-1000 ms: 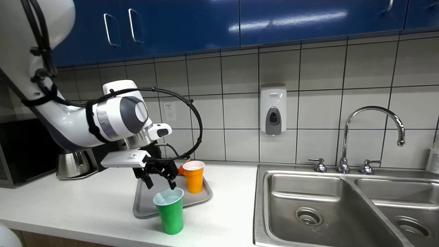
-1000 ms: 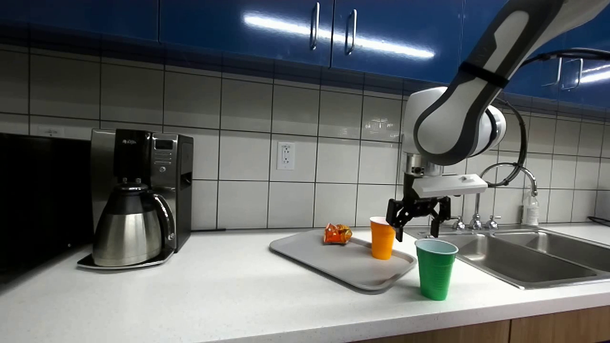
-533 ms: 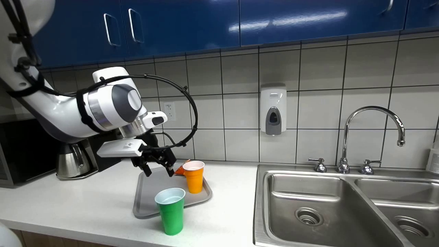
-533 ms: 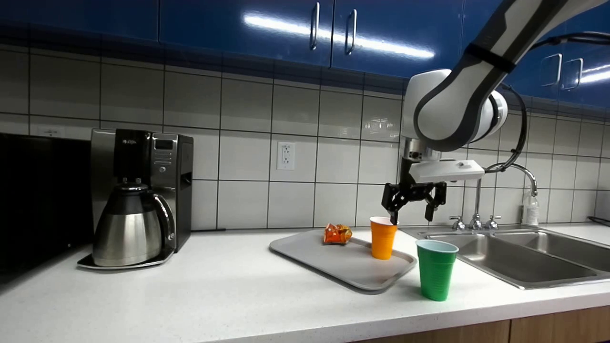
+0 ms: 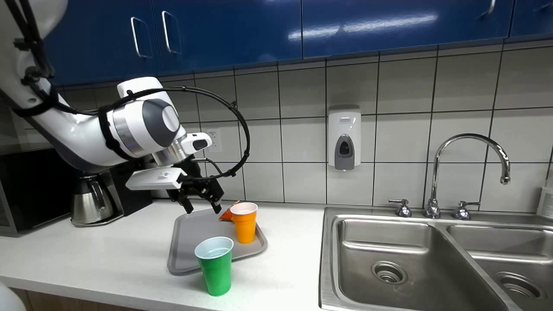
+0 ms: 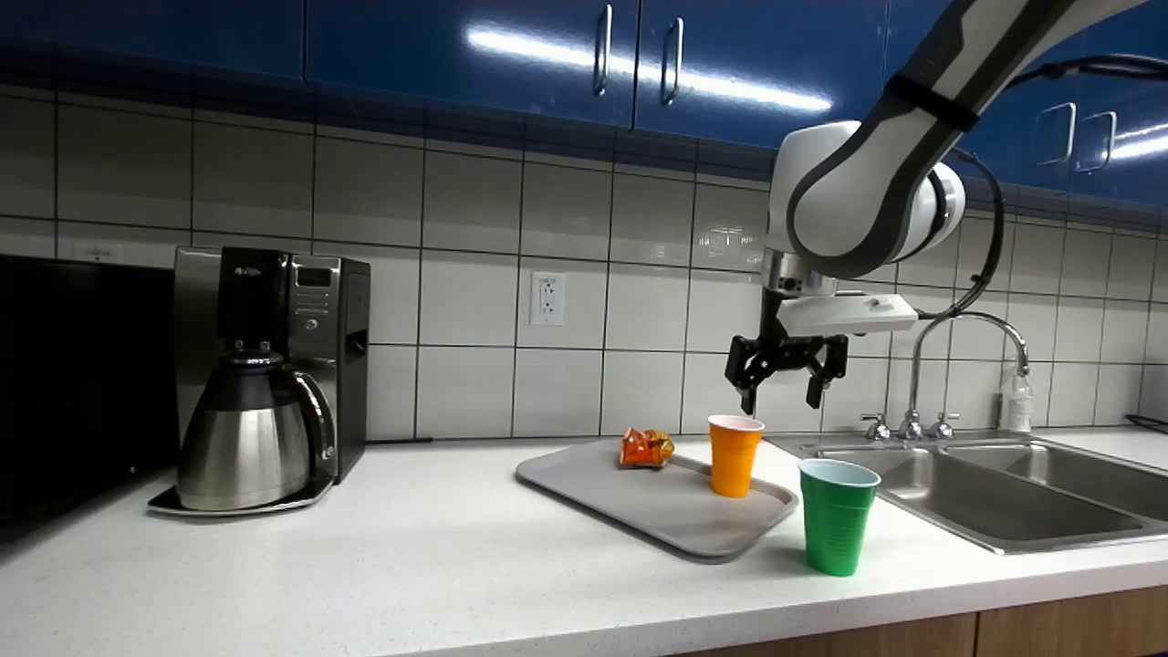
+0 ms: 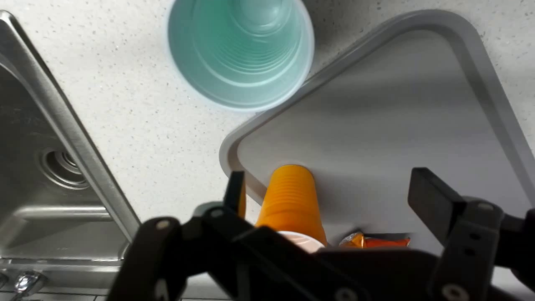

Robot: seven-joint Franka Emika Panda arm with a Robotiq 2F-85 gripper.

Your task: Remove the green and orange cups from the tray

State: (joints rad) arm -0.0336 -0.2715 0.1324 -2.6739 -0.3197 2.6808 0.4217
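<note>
Above the counter (image 6: 438,557), hanging with the gripper (image 6: 782,398) spread wide, with fingers (image 7: 434,205) far apart and just air between the tips. Apart from both the orange cup (image 6: 733,461) and the green cup (image 6: 837,520). From the wrist view, framing the orange cup between the two fingers, nearer the finger at picture left, with part of its rim hidden behind the gripper's own linkage.

Find the orange cup upright on the tray (image 6: 593,497), close to a corner, with a pale lining; cannot make out its contents. On that same gray surface, see a crumpled orange packet (image 6: 647,448) near the back edge, apart from the cup. Find the green cup already off the tray, upright on the counter, just beside the tray's edge and apart from it. From above, see its pale green interior, ribbed lower down, with a bright round patch at the bottom; cannot tell bare plastic from liquid.

Along the counter, well apart from the tray, see a steel carafe (image 6: 246,456) seated on the base of a coffee maker (image 6: 319,342); cannot see inside. Toward the tray's other side, see a steel sink (image 5: 384,248) with a drain in each of two basins, beneath a curved faucet (image 5: 434,185).
</note>
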